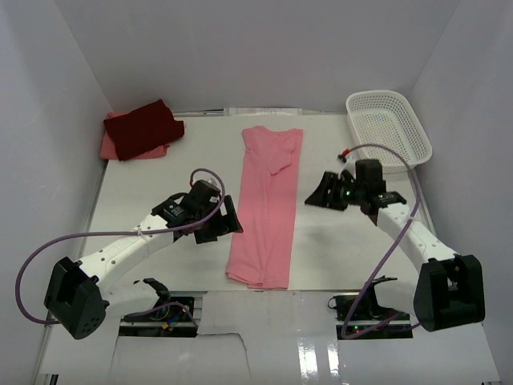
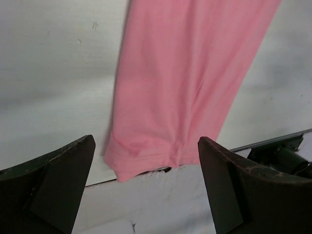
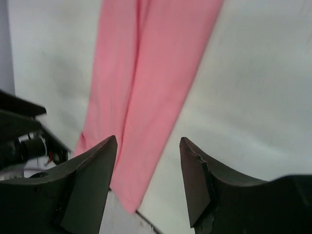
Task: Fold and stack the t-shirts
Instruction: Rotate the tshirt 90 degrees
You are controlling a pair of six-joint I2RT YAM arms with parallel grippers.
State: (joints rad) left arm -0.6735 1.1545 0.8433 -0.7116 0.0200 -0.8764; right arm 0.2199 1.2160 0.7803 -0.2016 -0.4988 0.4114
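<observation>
Only top view shows maroon t-shirt, basket; wrist views: pink t-shirt.

The left white arm runs from the lower left of the overhead frame up toward the centre. Its left black two-finger gripper points right, jaws spread wide and empty. The right white arm angles from the lower right toward the centre. Its right black two-finger gripper points left, jaws parted, gripping nothing.
</observation>
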